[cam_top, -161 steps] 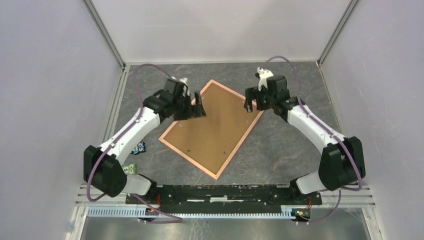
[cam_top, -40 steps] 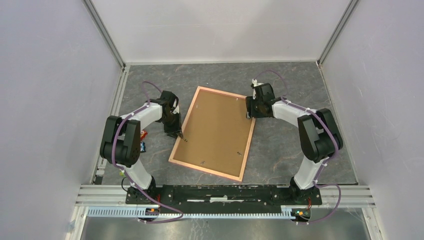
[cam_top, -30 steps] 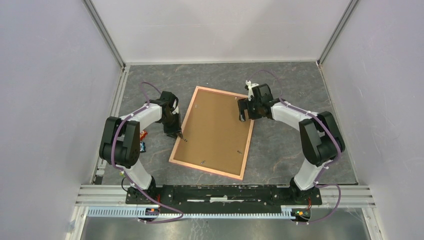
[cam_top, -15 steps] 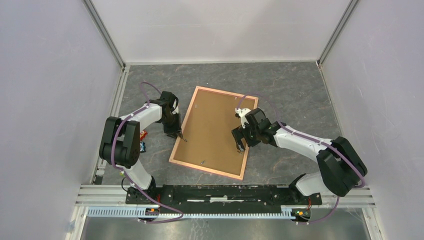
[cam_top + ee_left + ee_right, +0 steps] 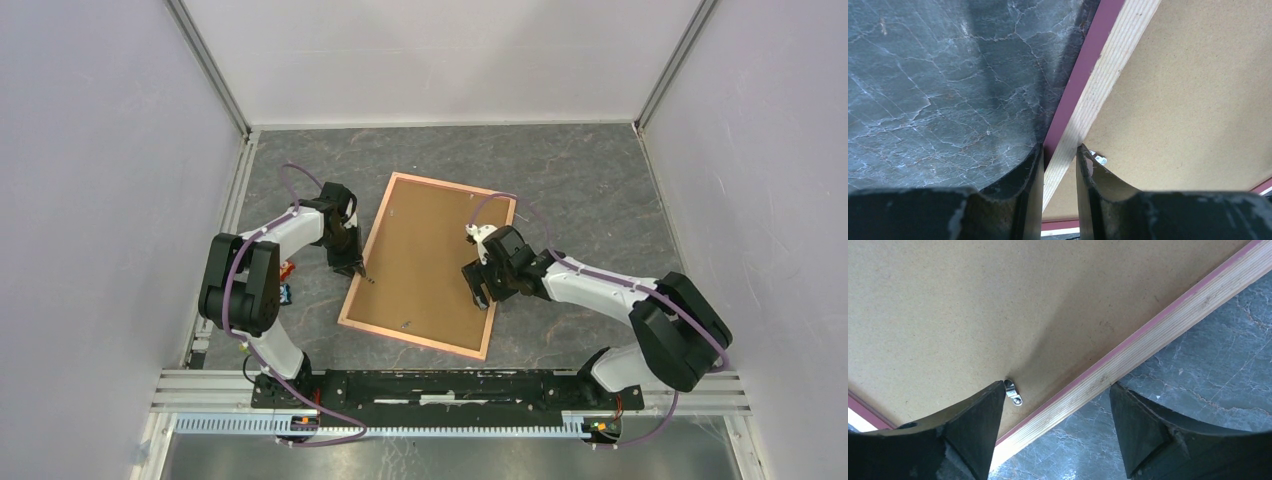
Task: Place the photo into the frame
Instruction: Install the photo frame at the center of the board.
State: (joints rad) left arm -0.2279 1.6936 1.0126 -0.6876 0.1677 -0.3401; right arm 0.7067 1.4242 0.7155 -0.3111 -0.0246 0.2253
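Observation:
The frame (image 5: 418, 340), thin and salmon-pink, lies face down on the dark marble table with a brown backing board (image 5: 425, 255) filling it. The photo is hidden. My left gripper (image 5: 355, 268) is shut on the frame's left rail; in the left wrist view the pale wooden rail (image 5: 1108, 65) runs between its fingers (image 5: 1060, 148). My right gripper (image 5: 482, 295) stands open over the frame's right edge. In the right wrist view its jaws (image 5: 1058, 390) straddle the rail (image 5: 1158, 335) without touching it, one fingertip next to a small metal clip (image 5: 1013, 392) on the backing board (image 5: 973, 305).
Small orange and blue bits (image 5: 286, 282) lie by the left arm near the left wall. Pale walls close the table on three sides. A metal rail (image 5: 450, 385) carrying both arm bases runs along the near edge.
My right gripper has moved from the frame's far right corner down along the right edge toward the near end. The left gripper and frame have stayed still over the last second.

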